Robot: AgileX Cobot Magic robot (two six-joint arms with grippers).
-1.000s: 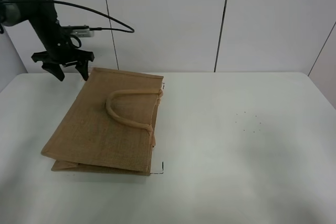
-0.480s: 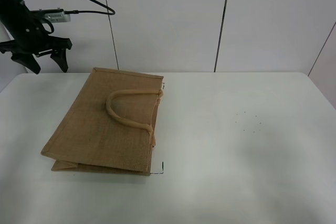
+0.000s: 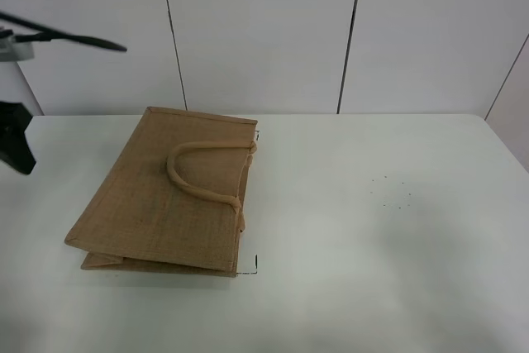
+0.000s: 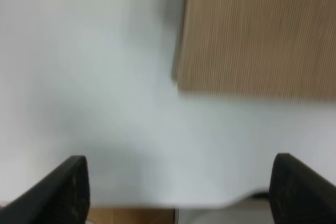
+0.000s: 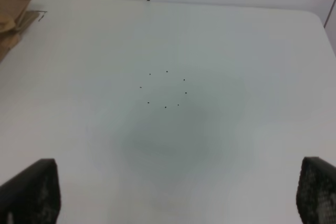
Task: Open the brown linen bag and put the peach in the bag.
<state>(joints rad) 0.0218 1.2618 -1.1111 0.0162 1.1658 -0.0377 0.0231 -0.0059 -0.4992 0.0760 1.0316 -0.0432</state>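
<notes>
The brown linen bag lies flat and closed on the white table, left of centre, with its beige handles resting on top. The peach shows in no view. My left gripper is open and empty; its blurred wrist view shows one corner of the bag ahead. In the exterior view a dark fingertip, a black cable and part of the grey wrist mount show at the far left edge, apart from the bag. My right gripper is open and empty above bare table, with a corner of the bag far off.
A ring of small black dots marks the table right of the bag, and shows in the right wrist view. A thin black corner mark sits by the bag's near right corner. White wall panels stand behind the table.
My left arm has swung left, away from the bag's far left corner, and is almost out of the exterior view. The bag has not moved.
</notes>
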